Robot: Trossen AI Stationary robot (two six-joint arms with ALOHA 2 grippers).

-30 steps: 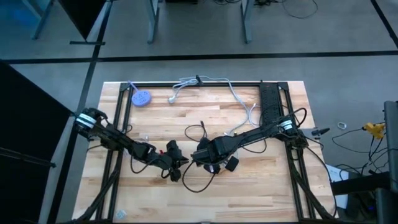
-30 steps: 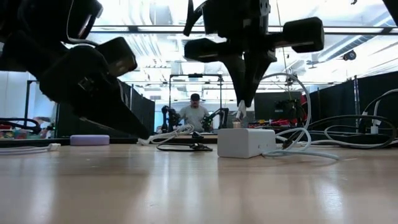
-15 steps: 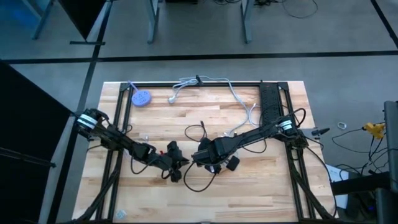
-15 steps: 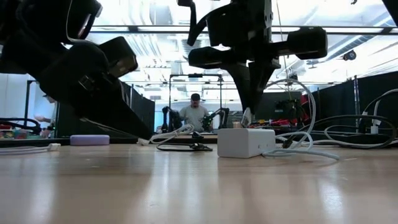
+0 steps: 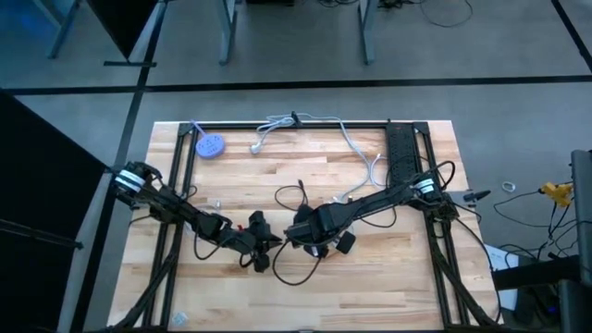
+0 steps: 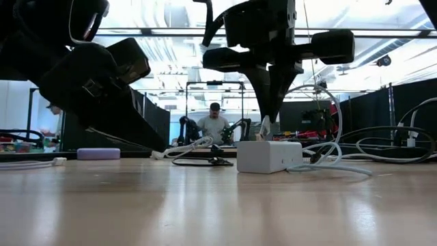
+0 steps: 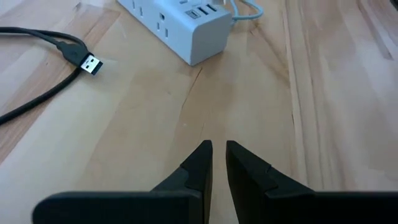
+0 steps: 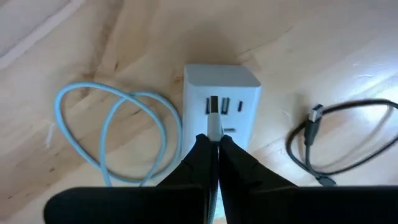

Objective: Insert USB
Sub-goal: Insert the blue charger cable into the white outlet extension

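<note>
Right wrist view shows the right gripper (image 8: pixel 212 144) with its fingers pinched tight on a pale USB plug (image 8: pixel 214 127), held end-on so its metal tip points straight into the leftmost of the small ports on the top face of the white power strip (image 8: pixel 221 102); the tip sits at the port mouth, and whether it has entered at all I cannot tell. Gripping the plug close behind its tip keeps it stiff and aligned for a push, which seems to be the step in hand. Just beside the fingers on one side loops the strip's light blue cord (image 8: pixel 112 134); on the other lies a loose black cable (image 8: pixel 323 134) with its own USB end, near but not in the path. The left gripper (image 7: pixel 217 149) waits low over the counter (image 7: pixel 323 93), fingers nearly together and holding nothing, the strip ahead of them and the black plug off to the side. Its likely purpose is to brace the strip, since a light strip could slide back under the push.
</note>
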